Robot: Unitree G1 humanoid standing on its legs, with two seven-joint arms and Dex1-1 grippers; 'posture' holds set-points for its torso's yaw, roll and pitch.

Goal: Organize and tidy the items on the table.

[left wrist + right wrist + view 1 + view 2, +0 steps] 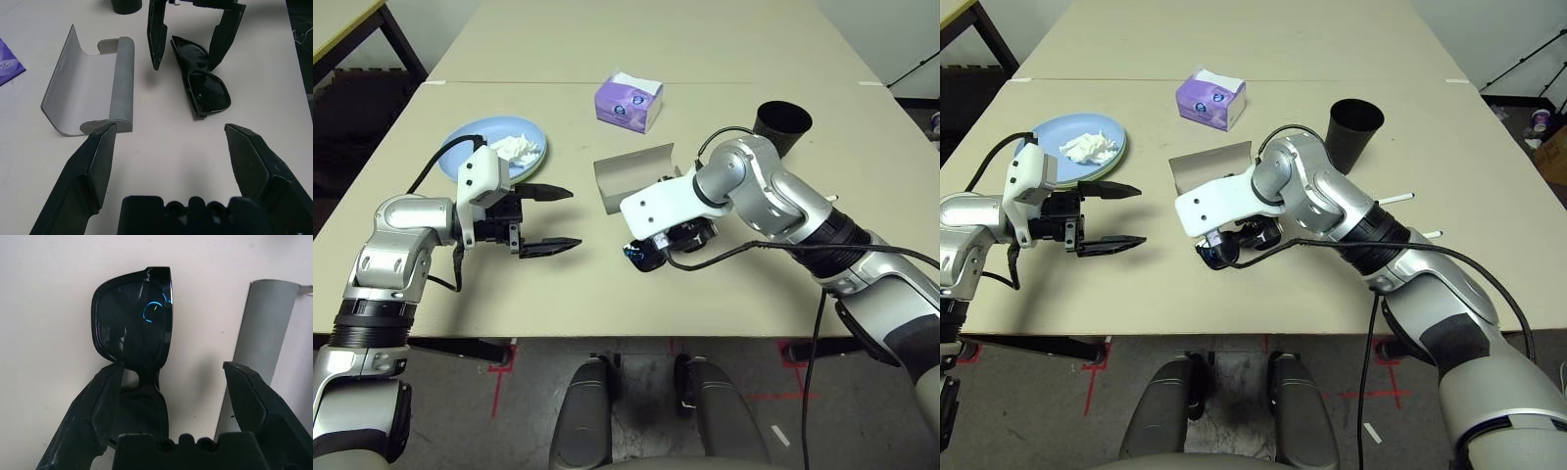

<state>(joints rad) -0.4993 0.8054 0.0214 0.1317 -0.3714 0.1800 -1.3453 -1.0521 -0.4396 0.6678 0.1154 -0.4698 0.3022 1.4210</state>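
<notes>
Black sunglasses [203, 83] lie folded on the beige table [607, 294], just in front of the open grey glasses case [93, 93]. My right gripper [190, 39] hangs open over them, one finger on each side of their far end, with nothing held. In the right wrist view the sunglasses [132, 328] lie by one finger and the case [264, 333] beside the other. My left gripper [553, 220] stands open and empty, left of the case and pointing at it. A blue plate [470, 137] at the left holds crumpled white tissue [517, 147]. A black cup [783, 122] stands at the right, with two white marker pens [1396, 199] near it.
A purple tissue box [628, 103] sits behind the case, mid-table. A second table [656, 39] adjoins the far edge. My right forearm and its cable [803, 245] cross the right side of the table. Bare table top lies between my two grippers along the front edge.
</notes>
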